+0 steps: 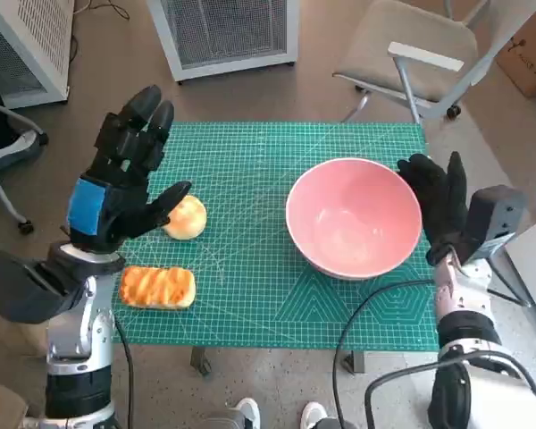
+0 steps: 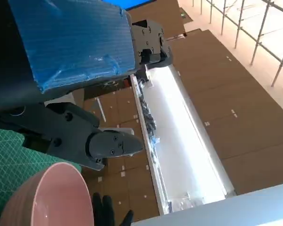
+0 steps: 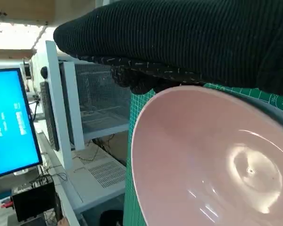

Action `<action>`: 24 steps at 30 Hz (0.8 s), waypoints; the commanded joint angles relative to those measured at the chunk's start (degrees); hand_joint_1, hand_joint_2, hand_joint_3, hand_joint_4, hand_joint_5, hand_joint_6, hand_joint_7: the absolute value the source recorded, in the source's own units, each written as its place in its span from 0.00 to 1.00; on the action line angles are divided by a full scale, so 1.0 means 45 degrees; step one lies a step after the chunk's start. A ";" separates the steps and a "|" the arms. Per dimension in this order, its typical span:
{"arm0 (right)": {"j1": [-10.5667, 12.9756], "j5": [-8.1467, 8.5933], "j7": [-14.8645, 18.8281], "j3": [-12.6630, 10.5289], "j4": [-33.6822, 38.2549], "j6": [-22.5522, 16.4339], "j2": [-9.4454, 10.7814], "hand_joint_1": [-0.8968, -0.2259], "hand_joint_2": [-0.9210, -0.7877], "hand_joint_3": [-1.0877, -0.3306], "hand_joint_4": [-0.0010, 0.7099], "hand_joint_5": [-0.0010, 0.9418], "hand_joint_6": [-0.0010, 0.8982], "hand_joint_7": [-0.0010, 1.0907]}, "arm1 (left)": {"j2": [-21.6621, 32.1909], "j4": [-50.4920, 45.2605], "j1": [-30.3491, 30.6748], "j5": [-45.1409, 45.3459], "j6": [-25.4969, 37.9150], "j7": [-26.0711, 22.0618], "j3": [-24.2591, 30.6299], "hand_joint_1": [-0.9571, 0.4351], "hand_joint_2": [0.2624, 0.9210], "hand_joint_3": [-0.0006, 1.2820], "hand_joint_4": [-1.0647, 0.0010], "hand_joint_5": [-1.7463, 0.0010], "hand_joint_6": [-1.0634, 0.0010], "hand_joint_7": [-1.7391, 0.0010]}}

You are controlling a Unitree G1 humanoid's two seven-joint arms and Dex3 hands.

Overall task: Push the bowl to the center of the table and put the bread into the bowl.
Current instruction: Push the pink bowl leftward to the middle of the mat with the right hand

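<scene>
Pink bowl [image 1: 355, 218], empty, on the right part of the green-matted worktop [image 1: 250, 295], with the gloved right hand [image 1: 441, 202] flat against its outer rim, fingers extended and grasping nothing. The left hand [image 1: 125, 174] hovers released, fingers spread, over a round bun [image 1: 186, 217] beside a glazed loaf [image 1: 158, 287]. Risk: a high push on the rim may tip the bowl rather than slide it.

One pink bowl [image 1: 355, 217], two breads [image 1: 158, 287], two chairs [image 1: 411, 54]
</scene>
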 commanded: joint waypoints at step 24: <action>-0.0354 -0.0203 0.0086 0.0305 0.0094 0.0102 0.0959 0.47 0.00 0.46 0.36 0.01 0.39 0.08 | 0.0147 -0.1121 0.0467 0.0147 0.0571 0.0544 0.0088 0.52 0.67 0.50 0.96 1.00 1.00 0.79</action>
